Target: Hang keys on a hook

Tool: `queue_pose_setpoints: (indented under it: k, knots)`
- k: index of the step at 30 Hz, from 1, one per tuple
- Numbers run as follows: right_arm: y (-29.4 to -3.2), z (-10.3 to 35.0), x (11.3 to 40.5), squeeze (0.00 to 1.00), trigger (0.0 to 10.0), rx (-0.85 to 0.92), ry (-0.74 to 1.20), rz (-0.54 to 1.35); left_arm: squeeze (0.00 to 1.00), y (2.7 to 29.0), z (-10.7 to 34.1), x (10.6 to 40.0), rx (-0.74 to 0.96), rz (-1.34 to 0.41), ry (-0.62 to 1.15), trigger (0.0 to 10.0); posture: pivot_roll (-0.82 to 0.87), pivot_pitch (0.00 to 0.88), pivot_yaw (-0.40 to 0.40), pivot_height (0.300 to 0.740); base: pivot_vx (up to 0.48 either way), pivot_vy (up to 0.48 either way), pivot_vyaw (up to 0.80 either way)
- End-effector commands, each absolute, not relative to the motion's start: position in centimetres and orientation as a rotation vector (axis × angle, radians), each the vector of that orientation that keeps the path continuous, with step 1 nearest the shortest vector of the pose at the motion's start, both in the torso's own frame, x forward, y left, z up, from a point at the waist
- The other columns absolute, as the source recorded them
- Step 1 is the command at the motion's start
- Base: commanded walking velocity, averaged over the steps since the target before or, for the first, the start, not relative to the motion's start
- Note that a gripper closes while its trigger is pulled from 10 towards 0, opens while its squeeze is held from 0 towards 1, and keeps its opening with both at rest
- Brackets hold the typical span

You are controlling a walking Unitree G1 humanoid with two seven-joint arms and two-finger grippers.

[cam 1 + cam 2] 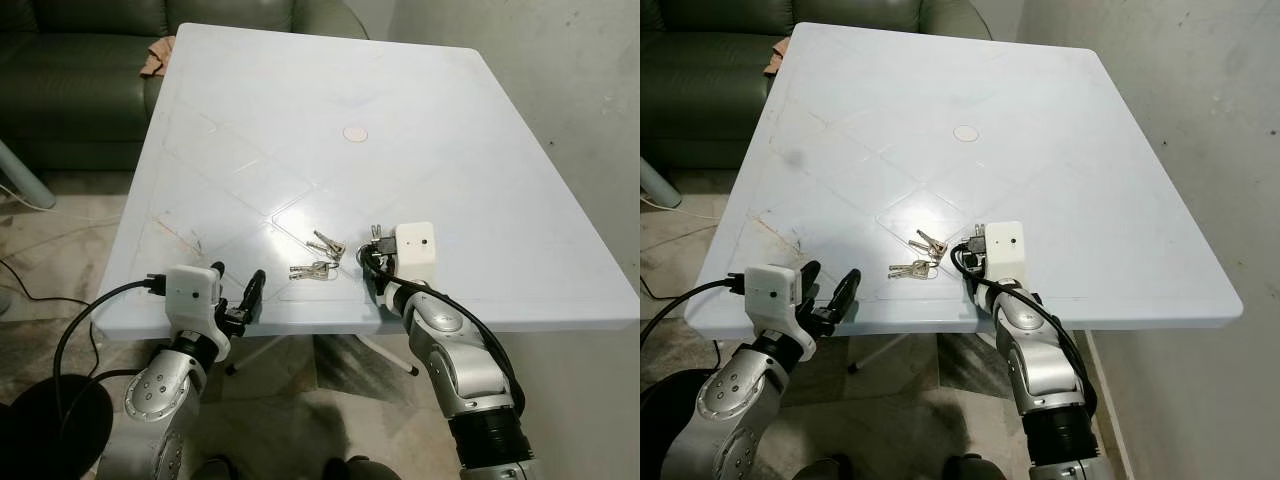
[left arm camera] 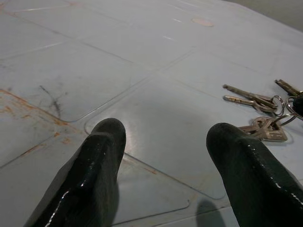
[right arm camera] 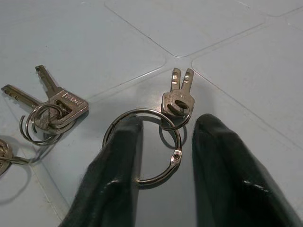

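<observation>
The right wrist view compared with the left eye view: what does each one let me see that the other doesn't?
Right wrist view alone: a large key ring lying on the table between the right gripper's open fingers, carrying two small keys.

Left eye view alone: the left gripper open at the table's near edge, a dark sofa behind, and the floor.

Both: the pale blue table and the bunch of keys lying on it.

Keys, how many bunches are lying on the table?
3 bunches on the white table: one on a big ring between the right end effector fingers, two just left of it.
</observation>
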State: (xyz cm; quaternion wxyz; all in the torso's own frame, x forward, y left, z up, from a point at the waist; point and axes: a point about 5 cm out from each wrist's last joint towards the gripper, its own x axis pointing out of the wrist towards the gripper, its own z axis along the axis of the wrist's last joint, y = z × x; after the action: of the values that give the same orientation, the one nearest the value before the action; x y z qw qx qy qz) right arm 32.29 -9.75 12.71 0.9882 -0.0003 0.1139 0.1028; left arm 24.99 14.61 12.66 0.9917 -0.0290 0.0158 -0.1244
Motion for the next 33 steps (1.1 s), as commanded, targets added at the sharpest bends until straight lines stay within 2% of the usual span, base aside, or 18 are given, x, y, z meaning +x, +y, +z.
queue_pose_setpoints:
  k: [1, 6, 7, 8, 9, 10, 11, 12, 13, 33]
  knots:
    - [-9.7, 12.9, 32.2, 0.00, 0.0, -0.001, 0.226, 0.200, 0.00, 14.5, 12.9, 24.8, -0.051, -0.252, 0.023, 10.0, -0.04, 0.199, -0.109, 0.724, 0.000, 0.000, 0.00]
    - [-9.7, 12.9, 32.2, 0.00, 0.2, 0.000, 0.228, 0.199, 0.00, 14.5, 12.9, 24.8, -0.052, -0.249, 0.023, 10.0, -0.03, 0.200, -0.109, 0.724, 0.000, 0.000, 0.00]
    - [-9.6, 12.8, 32.2, 0.00, 2.8, 0.009, 0.235, 0.202, 0.00, 14.5, 13.0, 24.8, -0.052, -0.248, 0.023, 10.0, -0.03, 0.201, -0.109, 0.724, 0.000, 0.000, 0.00]
    - [-9.5, 12.8, 32.2, 0.00, 3.9, 0.011, 0.236, 0.204, 0.00, 14.5, 13.0, 24.8, -0.051, -0.247, 0.022, 10.0, -0.03, 0.201, -0.109, 0.724, 0.000, 0.000, 0.00]
    - [-9.4, 12.9, 32.2, 0.00, 4.0, 0.010, 0.232, 0.203, 0.00, 14.5, 13.0, 24.8, -0.049, -0.246, 0.023, 10.0, -0.03, 0.201, -0.109, 0.724, 0.000, 0.000, 0.00]
    - [-9.4, 12.9, 32.2, 0.00, 4.8, 0.012, 0.232, 0.203, 0.00, 14.6, 13.0, 24.8, -0.048, -0.245, 0.023, 10.0, -0.03, 0.201, -0.109, 0.724, 0.000, 0.000, 0.00]
    - [-9.3, 12.9, 32.2, 0.00, 4.8, 0.014, 0.233, 0.203, 0.00, 14.6, 13.0, 24.8, -0.048, -0.245, 0.023, 10.0, -0.03, 0.201, -0.109, 0.724, 0.000, 0.000, 0.00]
    - [-9.3, 12.9, 32.2, 0.00, 9.5, 0.016, 0.235, 0.203, 0.00, 14.6, 13.0, 24.8, -0.048, -0.244, 0.022, 10.0, -0.03, 0.201, -0.109, 0.724, 0.000, 0.000, 0.00]
    - [-9.3, 12.9, 32.3, 0.00, 10.0, 0.020, 0.238, 0.202, 0.00, 14.6, 13.0, 24.8, -0.048, -0.243, 0.022, 10.0, -0.03, 0.203, -0.111, 0.724, 0.000, 0.000, 0.00]
    - [-8.5, 13.1, 33.1, 0.00, 10.0, 0.026, 0.263, 0.160, 0.00, 14.7, 13.0, 24.8, -0.048, -0.229, 0.020, 10.0, -0.02, 0.205, -0.115, 0.724, 0.000, 0.000, 0.00]
